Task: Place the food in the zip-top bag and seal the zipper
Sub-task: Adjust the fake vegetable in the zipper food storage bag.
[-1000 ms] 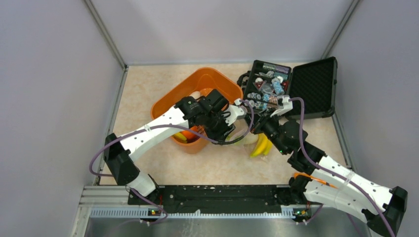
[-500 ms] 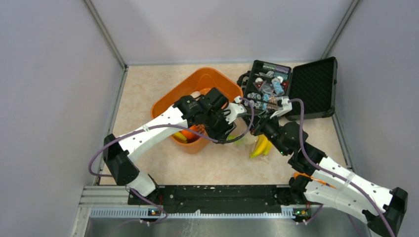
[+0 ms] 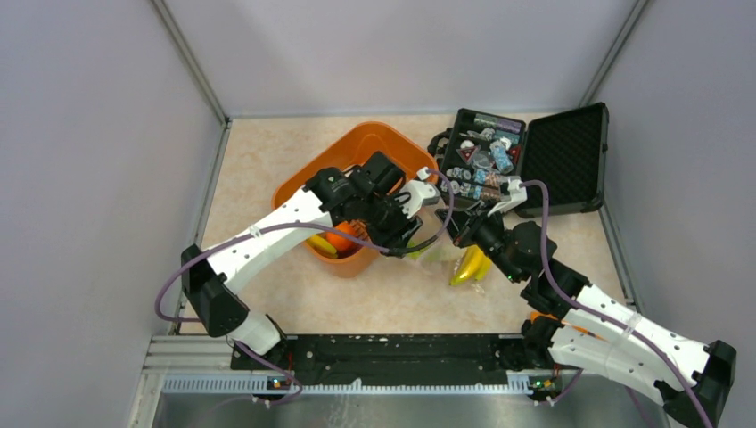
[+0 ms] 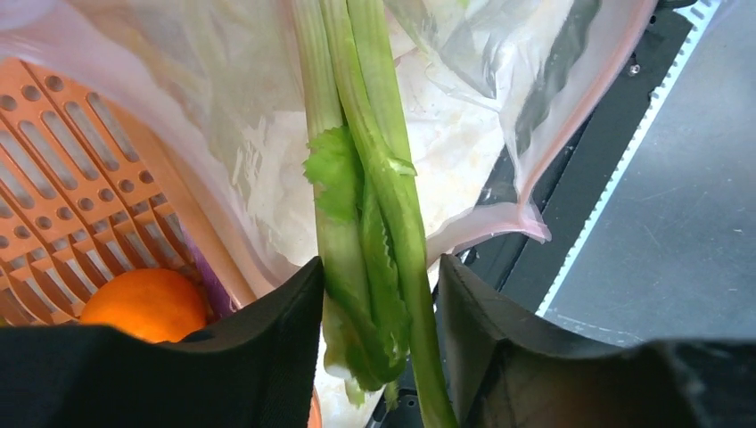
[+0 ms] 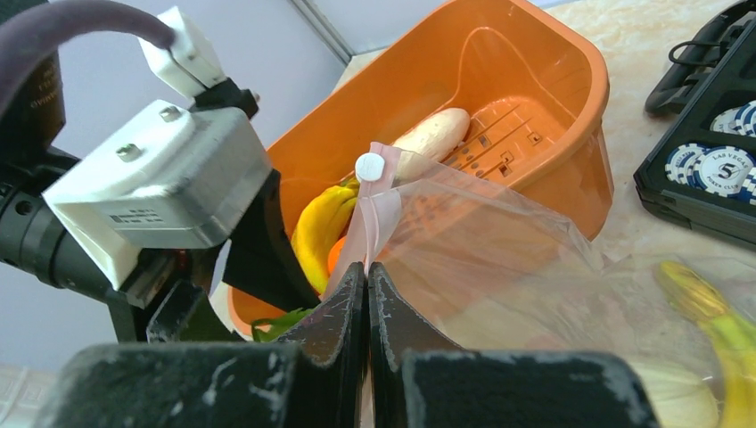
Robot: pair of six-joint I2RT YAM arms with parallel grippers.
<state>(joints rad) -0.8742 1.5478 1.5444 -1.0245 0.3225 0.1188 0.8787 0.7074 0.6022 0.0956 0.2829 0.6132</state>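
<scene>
Green stalks [image 4: 365, 178] hang down into the mouth of the clear zip-top bag [image 4: 464, 107], whose pinkish zipper [image 4: 571, 116] curves round them. My left gripper [image 4: 382, 303] stands open about the stalks' upper end: one finger touches them and the other is a little apart. My right gripper [image 5: 366, 272] is shut on the bag's pink zipper edge [image 5: 370, 214], just below its white slider [image 5: 368, 167], and holds the mouth up. Yellow bananas [image 3: 470, 265] lie inside the bag [image 5: 481, 259]. An orange [image 4: 143, 303], a banana [image 5: 321, 232] and a whitish piece [image 5: 432, 138] sit in the basket.
The orange slotted basket [image 3: 357, 147] stands right behind the left gripper, touching the bag. An open black case [image 3: 535, 160] of chips and trinkets lies at the back right, close to the right arm. Grey walls close in the table on three sides.
The left gripper's jaws have widened around the green stalks, and the left arm has risen slightly. The right gripper has stayed shut on the bag's edge.
</scene>
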